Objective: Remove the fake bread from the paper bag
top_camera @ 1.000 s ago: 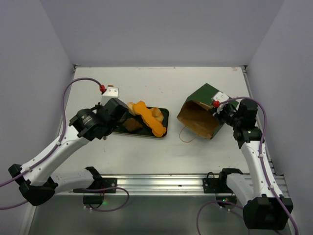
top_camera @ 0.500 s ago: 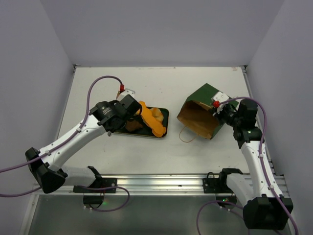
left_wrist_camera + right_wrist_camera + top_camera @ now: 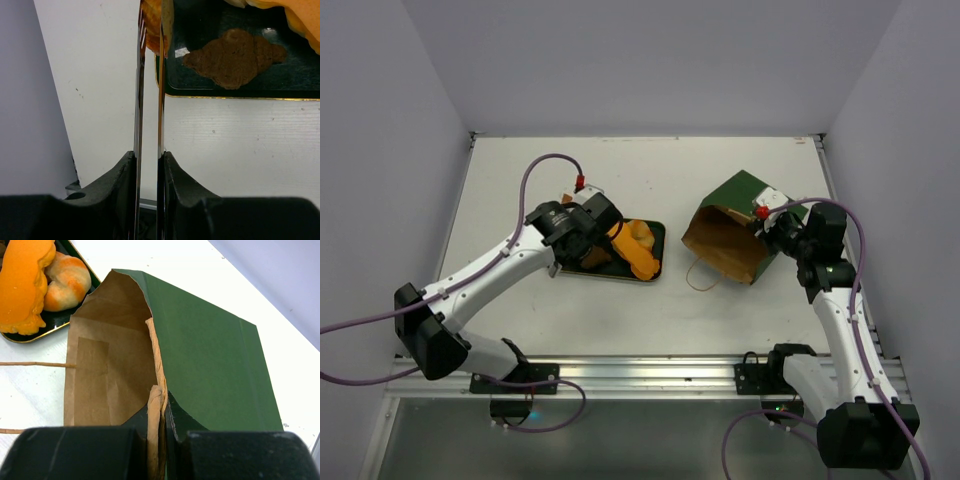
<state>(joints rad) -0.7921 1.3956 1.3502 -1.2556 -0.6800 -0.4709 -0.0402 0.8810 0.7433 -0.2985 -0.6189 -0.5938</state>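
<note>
1. Top external view: one white table (image 3: 620, 170) carries everything, its surface smooth and matte.
2. One paper bag (image 3: 735, 235) lies tipped on its side at the right, with its open mouth towards the tray. It is dark green outside and creased brown kraft inside. One thin string handle (image 3: 698, 275) loops onto the table in front of it.
3. One dark rectangular tray (image 3: 300, 80), glossy with a thin gold rim, sits left of the bag and well apart from it.
4. The fake bread lies on the tray, outside the bag, and four pieces can be counted. They are a long orange stick (image 3: 632, 255) with a lumpy surface, a rounded yellow-orange roll (image 3: 641, 236) touching it, a pale roll left of the stick, and a flat knobbly brown piece (image 3: 235, 57).
5. One pair of metal tongs (image 3: 161, 90) has two thin shiny blades running almost parallel. Their tips hold an orange-tan piece between them at the tray's left rim.
6. The left gripper (image 3: 149, 160) is clamped on the tongs, pressing the blades nearly together.
7. The right gripper (image 3: 159, 430) pinches the folded edge of the bag's mouth between its black fingers.
</note>
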